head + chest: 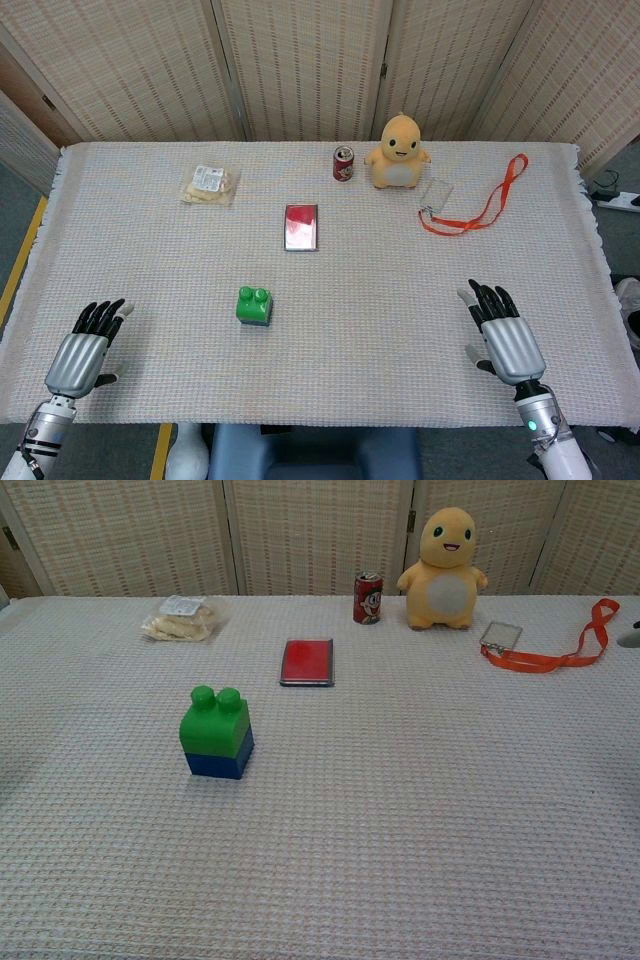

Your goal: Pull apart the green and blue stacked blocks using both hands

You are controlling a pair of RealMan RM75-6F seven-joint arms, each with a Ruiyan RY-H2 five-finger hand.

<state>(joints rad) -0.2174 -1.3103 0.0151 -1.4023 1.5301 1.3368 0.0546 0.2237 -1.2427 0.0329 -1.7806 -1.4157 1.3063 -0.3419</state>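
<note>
A green block [254,301] [215,722] sits stacked on a blue block [255,319] [219,763] on the cloth, left of the table's middle and toward the front. My left hand [85,348] hovers flat near the front left corner, fingers stretched out and holding nothing. My right hand [503,331] hovers the same way near the front right, well apart from the blocks. A fingertip of my right hand appears in the chest view.
A red card case [301,226] [307,662] lies behind the blocks. Further back stand a small can [343,163] [368,598], a yellow plush toy [399,151] [444,569], a snack packet [209,184] [182,619] and an orange lanyard with badge [470,207] [545,648].
</note>
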